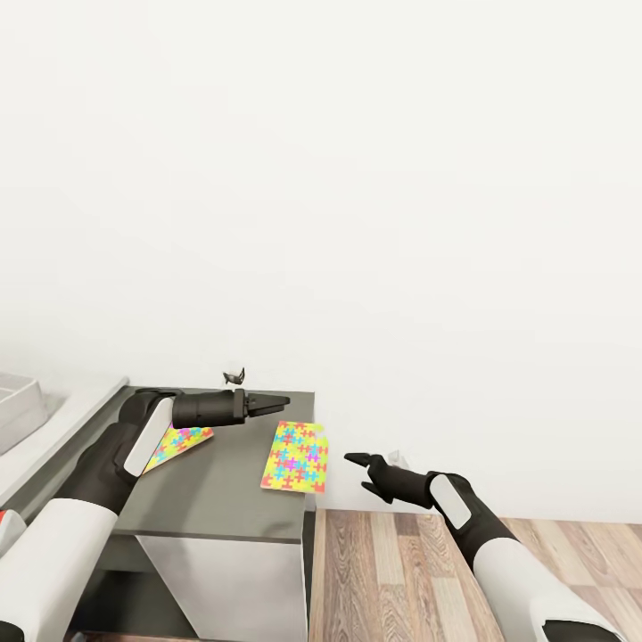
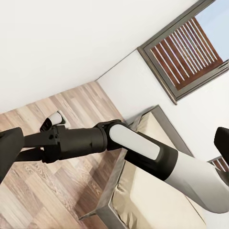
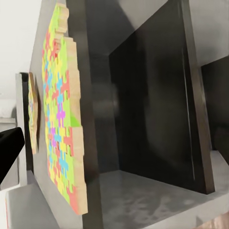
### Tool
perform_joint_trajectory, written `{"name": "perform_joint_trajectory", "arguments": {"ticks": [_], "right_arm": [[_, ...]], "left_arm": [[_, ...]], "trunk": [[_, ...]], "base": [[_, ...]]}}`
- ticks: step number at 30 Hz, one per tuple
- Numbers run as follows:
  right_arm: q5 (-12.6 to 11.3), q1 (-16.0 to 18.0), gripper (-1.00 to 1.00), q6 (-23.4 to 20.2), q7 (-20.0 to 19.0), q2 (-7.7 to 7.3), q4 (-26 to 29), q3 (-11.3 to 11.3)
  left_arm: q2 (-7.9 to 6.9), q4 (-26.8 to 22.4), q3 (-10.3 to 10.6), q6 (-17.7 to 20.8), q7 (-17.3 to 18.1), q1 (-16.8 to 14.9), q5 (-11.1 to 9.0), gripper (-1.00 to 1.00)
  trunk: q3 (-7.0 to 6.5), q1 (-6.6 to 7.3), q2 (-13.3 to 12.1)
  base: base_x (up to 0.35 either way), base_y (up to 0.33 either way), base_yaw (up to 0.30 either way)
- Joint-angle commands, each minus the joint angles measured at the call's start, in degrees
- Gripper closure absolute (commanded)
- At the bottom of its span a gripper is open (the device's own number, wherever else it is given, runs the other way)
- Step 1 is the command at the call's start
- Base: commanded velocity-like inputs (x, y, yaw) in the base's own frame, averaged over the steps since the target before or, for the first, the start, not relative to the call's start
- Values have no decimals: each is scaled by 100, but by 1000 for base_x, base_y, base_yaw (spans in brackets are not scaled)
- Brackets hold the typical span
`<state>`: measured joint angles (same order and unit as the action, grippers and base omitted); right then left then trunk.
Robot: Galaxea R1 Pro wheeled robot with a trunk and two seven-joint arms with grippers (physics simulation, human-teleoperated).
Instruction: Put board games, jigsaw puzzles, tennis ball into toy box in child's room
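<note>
At far left a grey bin [image 1: 20,406] (likely the toy box) shows just a corner, contents hidden; both puzzles remain out on the dark cabinet top [image 1: 214,499], so that step looks undone; one puzzle [image 1: 178,443] lies under the left gripper [image 1: 278,404], fingers wide open, gripping nothing; the other puzzle [image 1: 297,456] overhangs the edge; the right gripper [image 1: 360,473] hovers beside it, spread and empty.
</note>
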<state>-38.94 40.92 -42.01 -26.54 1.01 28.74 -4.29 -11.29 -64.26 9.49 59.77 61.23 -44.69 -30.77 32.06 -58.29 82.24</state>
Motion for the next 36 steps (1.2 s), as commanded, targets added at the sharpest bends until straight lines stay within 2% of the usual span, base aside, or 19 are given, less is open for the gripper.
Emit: {"name": "perform_joint_trajectory", "arguments": {"ticks": [1, 17, 25, 36], "right_arm": [[9, 4, -100, -42, -8, 6, 4, -45], [9, 4, -100, -33, -123, 7, 9, -34], [9, 4, -100, -23, -258, 4, 9, 99], [9, 4, -100, -20, -273, 5, 9, 124]], "left_arm": [[-5, 1, 9, 23, 12, -5, -8, -100], [-5, 1, 9, 23, 12, -6, -8, -100], [-5, 1, 11, 23, 12, -5, -8, -100], [-5, 1, 5, 23, 12, -5, -10, -100]], "trunk": [[6, 0, 3], [6, 0, 3], [6, 0, 3], [6, 0, 3]], "base": [[0, 0, 0], [0, 7, 0], [0, 0, 0], [0, 75, 32]]}}
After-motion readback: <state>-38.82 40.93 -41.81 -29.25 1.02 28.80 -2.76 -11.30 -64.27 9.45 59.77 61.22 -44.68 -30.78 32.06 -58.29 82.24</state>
